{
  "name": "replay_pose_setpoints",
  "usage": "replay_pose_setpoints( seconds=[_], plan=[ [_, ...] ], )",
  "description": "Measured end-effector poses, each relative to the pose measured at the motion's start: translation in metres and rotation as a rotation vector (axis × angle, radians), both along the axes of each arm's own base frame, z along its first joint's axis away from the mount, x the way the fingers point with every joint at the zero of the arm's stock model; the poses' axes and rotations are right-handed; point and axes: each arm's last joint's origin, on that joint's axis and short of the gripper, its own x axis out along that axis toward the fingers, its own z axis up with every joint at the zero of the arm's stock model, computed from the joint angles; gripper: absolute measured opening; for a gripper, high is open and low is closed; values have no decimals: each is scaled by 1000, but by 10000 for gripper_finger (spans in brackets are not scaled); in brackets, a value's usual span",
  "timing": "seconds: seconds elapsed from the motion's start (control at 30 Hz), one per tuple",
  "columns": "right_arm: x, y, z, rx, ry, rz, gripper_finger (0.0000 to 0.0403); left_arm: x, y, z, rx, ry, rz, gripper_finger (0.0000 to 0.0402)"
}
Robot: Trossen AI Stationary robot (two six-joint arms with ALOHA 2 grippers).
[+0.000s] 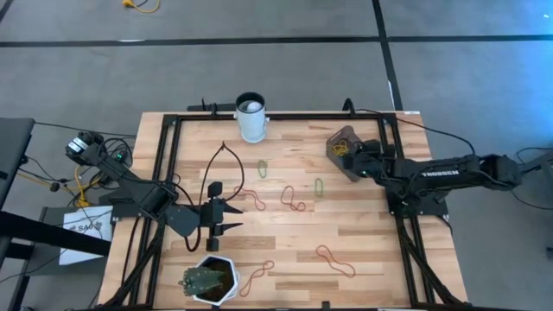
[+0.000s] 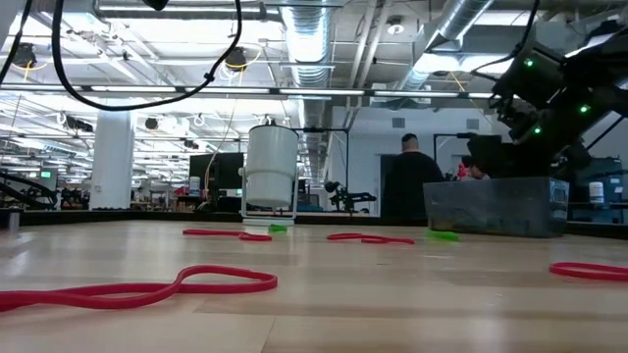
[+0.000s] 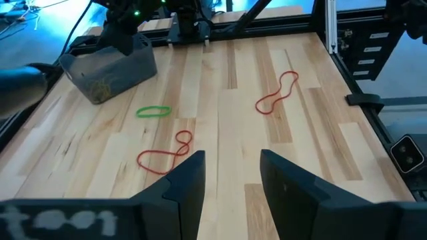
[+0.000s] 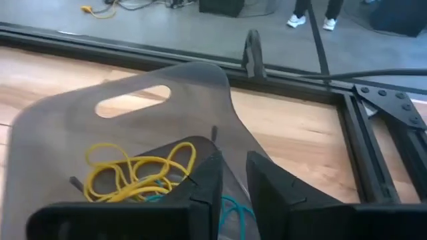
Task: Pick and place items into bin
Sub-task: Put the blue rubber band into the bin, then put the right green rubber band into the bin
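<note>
The bin [image 1: 341, 141], a dark translucent tray, stands at the table's far right; yellow bands [image 4: 137, 170] and a teal one [image 4: 233, 208] lie inside it. My right gripper [image 4: 232, 161] hangs over the bin's inside with a narrow gap between its fingers; nothing shows between them. Loose bands lie flat on the wood: red ones [image 1: 251, 199] [image 1: 294, 199] [image 1: 335, 259] [image 1: 257, 275] and green ones [image 1: 263, 168] [image 1: 319, 185]. My left gripper [image 1: 235, 217] waits open at the left, above the table, touching nothing.
A white cup [image 1: 251, 117] stands at the far edge and a white plant pot [image 1: 210, 281] at the near left. Black frame rails [image 1: 406, 233] run along the table's sides. People [image 2: 407, 181] stand in the room beyond the table.
</note>
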Motion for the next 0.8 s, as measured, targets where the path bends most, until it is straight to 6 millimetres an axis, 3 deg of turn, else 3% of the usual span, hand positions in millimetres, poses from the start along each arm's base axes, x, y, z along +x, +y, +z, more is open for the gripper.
replay_pose_setpoints(
  seconds=[0.2,0.3,0.4,0.53,0.67,0.8],
  plan=[
    [9,-1,2,-8,-33,64,79,0,0,0,4,4,0,135],
    [25,4,19,-62,-58,251,79,0,0,0,5,4,0,135],
    [42,13,49,-142,-129,486,76,0,0,0,5,4,0,135],
    [54,28,74,-110,-221,810,75,0,0,0,5,3,0,135],
    [56,40,65,43,-222,887,75,0,0,0,5,3,1,135],
    [62,57,40,159,-33,1044,75,0,0,0,9,4,-2,135]
  ],
)
